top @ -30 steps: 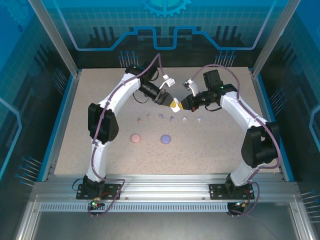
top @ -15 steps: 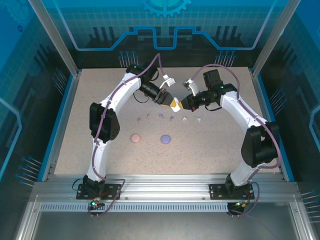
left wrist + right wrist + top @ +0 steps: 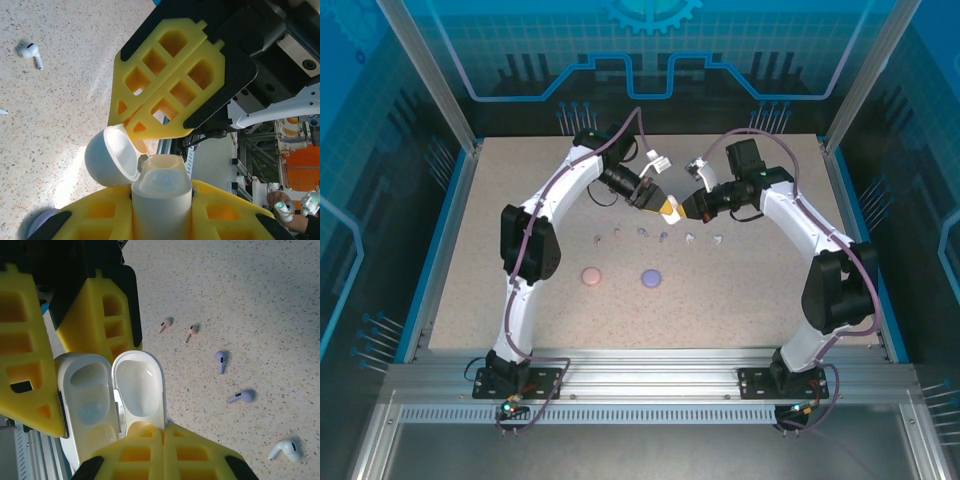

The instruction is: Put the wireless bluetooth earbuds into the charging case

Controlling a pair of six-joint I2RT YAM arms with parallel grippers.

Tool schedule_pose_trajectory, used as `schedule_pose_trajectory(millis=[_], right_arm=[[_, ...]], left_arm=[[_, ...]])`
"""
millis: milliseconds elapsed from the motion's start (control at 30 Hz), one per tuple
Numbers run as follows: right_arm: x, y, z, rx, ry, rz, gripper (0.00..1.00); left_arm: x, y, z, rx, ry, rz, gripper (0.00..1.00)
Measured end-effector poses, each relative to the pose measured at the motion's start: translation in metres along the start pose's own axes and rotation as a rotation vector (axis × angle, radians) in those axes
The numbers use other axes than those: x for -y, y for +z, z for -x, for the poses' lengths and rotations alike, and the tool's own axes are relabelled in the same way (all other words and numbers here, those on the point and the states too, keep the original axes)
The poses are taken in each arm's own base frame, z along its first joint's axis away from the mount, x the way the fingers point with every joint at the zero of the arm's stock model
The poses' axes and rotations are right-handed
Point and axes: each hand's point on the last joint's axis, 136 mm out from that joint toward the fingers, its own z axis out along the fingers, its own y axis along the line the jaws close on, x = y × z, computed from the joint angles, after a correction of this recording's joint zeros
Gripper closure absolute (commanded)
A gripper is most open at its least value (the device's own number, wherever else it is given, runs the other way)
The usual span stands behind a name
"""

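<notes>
Speckled tabletop (image 3: 250, 300) — scattered earbuds (image 3: 220, 360), white case (image 3: 90, 390) open

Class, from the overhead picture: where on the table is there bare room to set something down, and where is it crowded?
Free: the near strip of table between the pink case, purple case and the front edge; also from the purple case to the right arm. Crowded: the middle, around the earbuds and the held white case.

A speckled beige stone-look tabletop (image 3: 740, 300) spreads across the middle of the frame, bounded along the top by a translucent blue circuit-patterned back panel (image 3: 640, 60), with a ribbed silver aluminium rail (image 3: 650, 385) spanning the bottom.
</notes>
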Motion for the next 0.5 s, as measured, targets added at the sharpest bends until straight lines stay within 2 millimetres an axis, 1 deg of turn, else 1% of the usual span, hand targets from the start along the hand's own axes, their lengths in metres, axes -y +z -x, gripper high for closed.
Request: schedule_pose_trajectory(millis=[33, 100, 167, 233, 300, 400, 500], right_arm=[[0.0, 0.0, 0.0, 0.0, 0.0, -0.001, 1.0], [0.001, 0.0, 0.0, 0.0, 0.004, -0.008, 0.91], [0.002, -0.001, 0.002, 0.002, 0.019, -0.016, 0.74], [0.004, -0.003, 0.005, 0.007, 0.03, -0.034, 0.69], [0.007, -0.009, 0.007, 0.018, 0.048, -0.057, 0.61], [0.007, -0.032, 0.016, 0.073, 0.073, -0.088, 0.55], [0.001, -0.067, 0.024, 0.158, 0.083, -0.131, 0.49]], left_arm=[[0.0, 0.0, 0.0, 0.0, 0.001, 0.0, 1.0], [-0.001, 0.0, 0.0, 0.001, 0.001, 0.0, 1.0], [-0.001, 0.0, 0.002, 0.004, 0.009, 0.001, 1.0], [-0.001, 0.001, 0.003, 0.008, 0.016, 0.001, 1.0], [-0.002, 0.002, 0.005, 0.019, 0.024, 0.003, 1.0], [-0.006, 0.004, 0.002, 0.033, 0.014, 0.016, 1.0], [-0.007, 0.002, -0.001, 0.057, 0.017, 0.054, 1.0]])
